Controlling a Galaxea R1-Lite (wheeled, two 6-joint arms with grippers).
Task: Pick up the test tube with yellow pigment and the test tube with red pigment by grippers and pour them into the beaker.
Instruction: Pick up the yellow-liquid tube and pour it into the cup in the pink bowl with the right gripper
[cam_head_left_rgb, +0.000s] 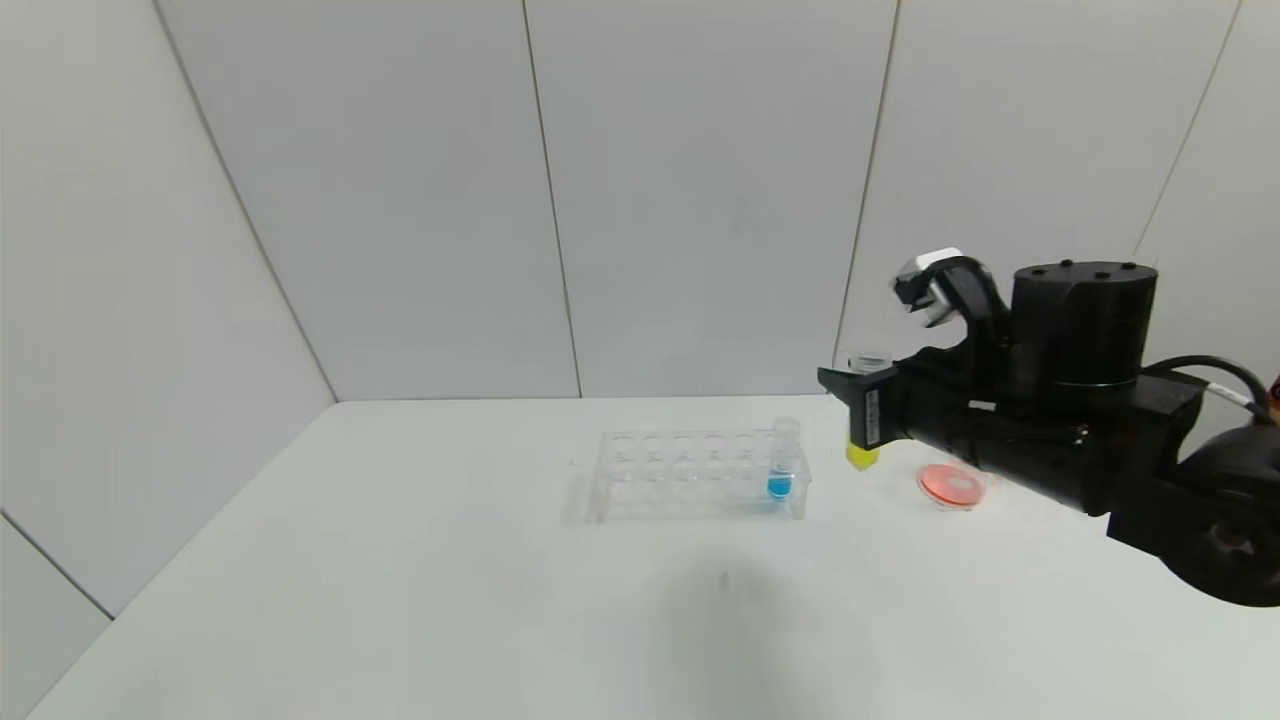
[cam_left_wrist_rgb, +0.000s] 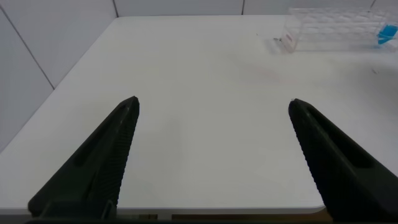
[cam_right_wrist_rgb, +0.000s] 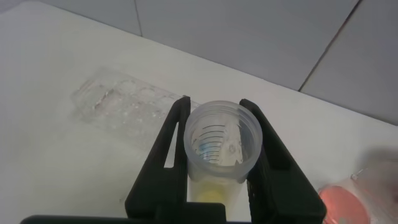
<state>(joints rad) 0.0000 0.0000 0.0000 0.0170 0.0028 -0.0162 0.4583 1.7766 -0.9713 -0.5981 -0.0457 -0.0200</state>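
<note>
Left end effector (cam_left_wrist_rgb: 211, 155) idle near the tabletop (cam_head_left_rgb: 400, 560) edge, fingers spread. Right end effector (cam_head_left_rgb: 858, 400) pinching the yellow tube (cam_head_left_rgb: 862, 452) upright, at 3 o'clock of the rack (cam_head_left_rgb: 700, 475). Best carried level toward the red-filled beaker (cam_head_left_rgb: 952, 486) at 4 o'clock, tipped slowly above it.

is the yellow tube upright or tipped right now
Upright: the test tube with yellow pigment hangs mouth-up in the right tool, yellow liquid at its bottom.
</note>
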